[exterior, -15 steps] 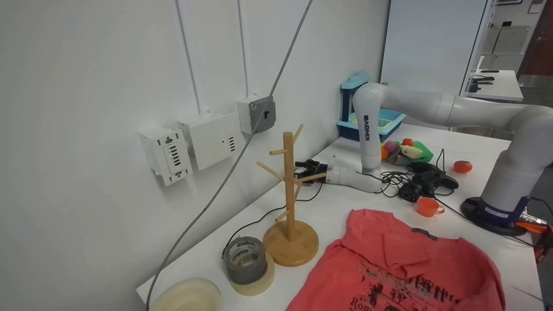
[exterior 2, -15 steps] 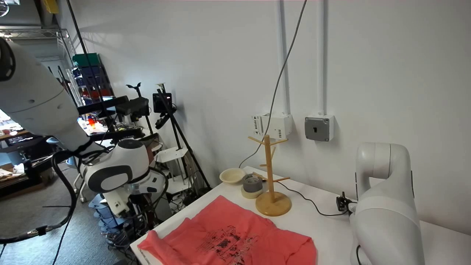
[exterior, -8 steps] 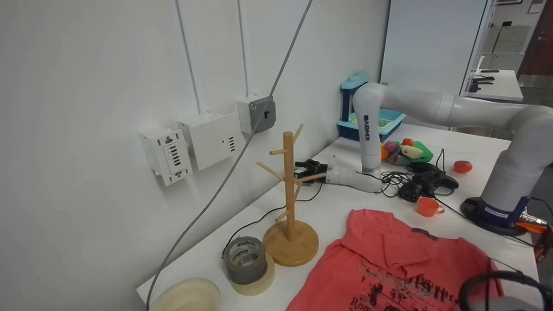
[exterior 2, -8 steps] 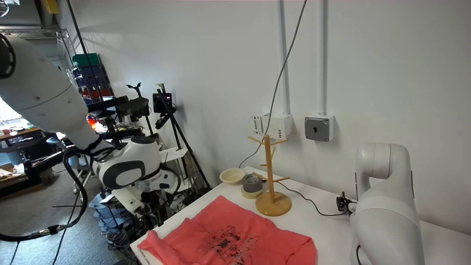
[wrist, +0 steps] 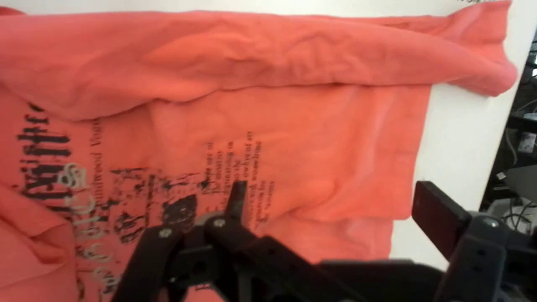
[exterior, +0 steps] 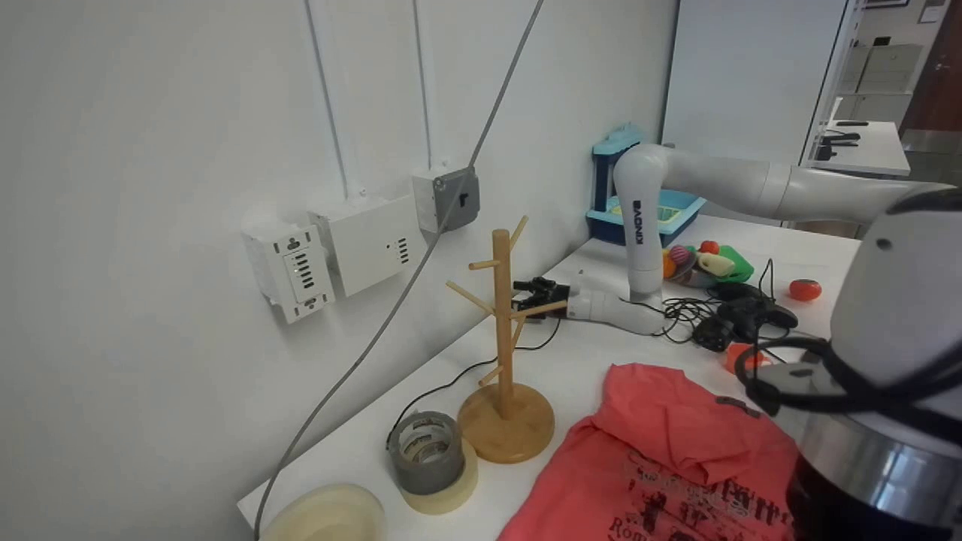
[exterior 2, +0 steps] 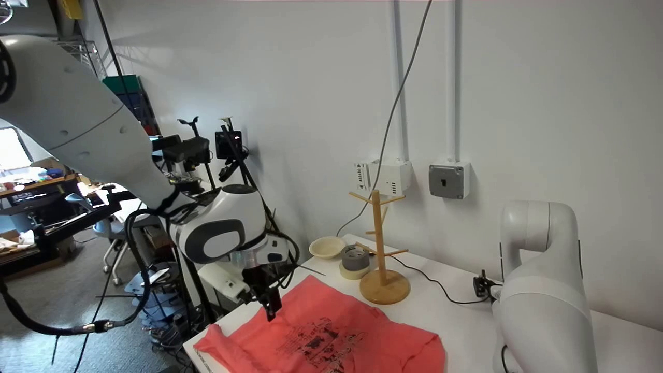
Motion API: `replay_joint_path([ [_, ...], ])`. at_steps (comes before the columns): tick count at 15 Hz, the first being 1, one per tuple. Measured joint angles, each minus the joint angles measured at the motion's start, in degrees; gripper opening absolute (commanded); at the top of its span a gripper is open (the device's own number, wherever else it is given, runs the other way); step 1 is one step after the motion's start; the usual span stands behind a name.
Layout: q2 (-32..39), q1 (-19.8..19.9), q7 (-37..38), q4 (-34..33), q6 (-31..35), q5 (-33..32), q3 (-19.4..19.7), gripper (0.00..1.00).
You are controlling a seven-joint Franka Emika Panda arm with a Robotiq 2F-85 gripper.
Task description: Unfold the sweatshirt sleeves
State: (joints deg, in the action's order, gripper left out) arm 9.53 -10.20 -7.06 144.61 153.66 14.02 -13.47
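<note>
The coral-red sweatshirt (exterior: pixel 579 488) lies front up on the white table, its dark lettering showing; it is also in the other exterior view (exterior 2: pixel 342 316) and wrist view (wrist: pixel 335 138). One sleeve (wrist: pixel 251 54) runs across the top of the wrist view, lying over the body, its cuff past the hem. That cuff shows in an exterior view (exterior 2: pixel 217 344). Another sleeve (exterior: pixel 676 428) is folded over the chest near the collar; part shows in the wrist view (wrist: pixel 29 247). My gripper (wrist: pixel 331 199) is open and empty above the hem end. It shows in an exterior view (exterior 2: pixel 270 305).
A wooden peg stand (exterior: pixel 505 421), tape rolls (exterior: pixel 428 458) and a cream bowl (exterior: pixel 331 518) stand beside the sweatshirt. An orange cup (exterior: pixel 740 357), a resting Kinova arm (exterior: pixel 639 218) and cables lie beyond the collar. The table edge (wrist: pixel 497 147) is near the hem.
My arm has moved in over the table, to the right in one exterior view and into frame from the right in the other. The sweatshirt has not visibly moved.
</note>
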Motion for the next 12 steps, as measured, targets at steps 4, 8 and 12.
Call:
replay_joint_path([
  [4, -0.7, 3.4, -0.1, -2.1, -0.6, -4.1, 4.4, 1.0],
  [8, -0.5, 3.7, 0.1, -2.2, -0.7, -4.3, 4.2, 1.0],
  [12, -0.4, 3.6, 0.1, -2.2, -0.7, -4.3, 4.1, 1.0],
])
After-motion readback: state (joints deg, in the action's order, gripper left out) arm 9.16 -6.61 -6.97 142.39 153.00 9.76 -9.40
